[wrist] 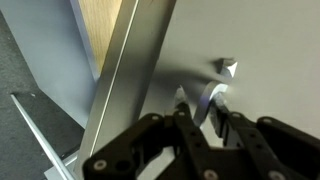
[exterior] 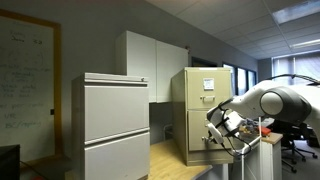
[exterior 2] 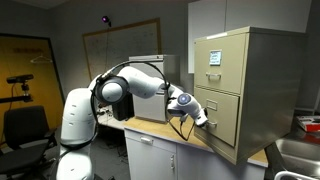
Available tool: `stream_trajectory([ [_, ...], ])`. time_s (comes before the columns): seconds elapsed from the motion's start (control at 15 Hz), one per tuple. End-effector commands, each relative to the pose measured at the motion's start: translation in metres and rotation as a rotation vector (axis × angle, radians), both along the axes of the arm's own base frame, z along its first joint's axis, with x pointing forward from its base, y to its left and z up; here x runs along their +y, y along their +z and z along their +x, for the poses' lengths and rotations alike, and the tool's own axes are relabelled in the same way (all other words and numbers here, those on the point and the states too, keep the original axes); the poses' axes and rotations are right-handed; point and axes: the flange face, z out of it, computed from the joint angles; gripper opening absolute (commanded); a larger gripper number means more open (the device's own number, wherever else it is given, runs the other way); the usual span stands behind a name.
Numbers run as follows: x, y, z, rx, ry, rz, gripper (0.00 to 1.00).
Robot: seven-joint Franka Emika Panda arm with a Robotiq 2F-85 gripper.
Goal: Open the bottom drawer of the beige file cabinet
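The beige file cabinet (exterior: 205, 75) (exterior 2: 250, 60) stands on a wooden counter in both exterior views. Its upper drawer carries a white label card. The bottom drawer (exterior: 198, 130) (exterior 2: 226, 120) has a flat beige front that takes up the right part of the wrist view (wrist: 260, 40). My gripper (exterior: 214, 137) (exterior 2: 205, 119) (wrist: 201, 98) is at that drawer's front. Its two fingers are closed around the small silvery drawer handle (wrist: 212, 95). A small metal catch (wrist: 228, 68) sits just above the handle. The drawer is still shut.
A wider pale grey two-drawer cabinet (exterior: 115, 120) stands beside the beige one, with a tall white cupboard (exterior: 150, 60) behind. The wooden counter top (exterior: 170, 160) (wrist: 100, 30) lies below. An office chair (exterior 2: 25, 125) and a sink edge (exterior 2: 300, 155) are nearby.
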Motion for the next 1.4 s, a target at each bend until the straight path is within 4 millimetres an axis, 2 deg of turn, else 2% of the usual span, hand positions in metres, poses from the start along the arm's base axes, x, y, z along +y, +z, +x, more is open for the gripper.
stream_trajectory([
  [0.0,0.043,-0.025,-0.042,0.011,0.095,0.117,0.07],
  [0.27,0.049,-0.033,-0.076,-0.036,0.102,0.205,0.07],
  [0.8,0.076,-0.046,-0.143,-0.079,0.125,0.406,0.07],
  [1.13,0.088,-0.048,-0.172,-0.087,0.154,0.496,0.07],
  [1.33,0.092,-0.048,-0.183,-0.093,0.161,0.535,0.07],
])
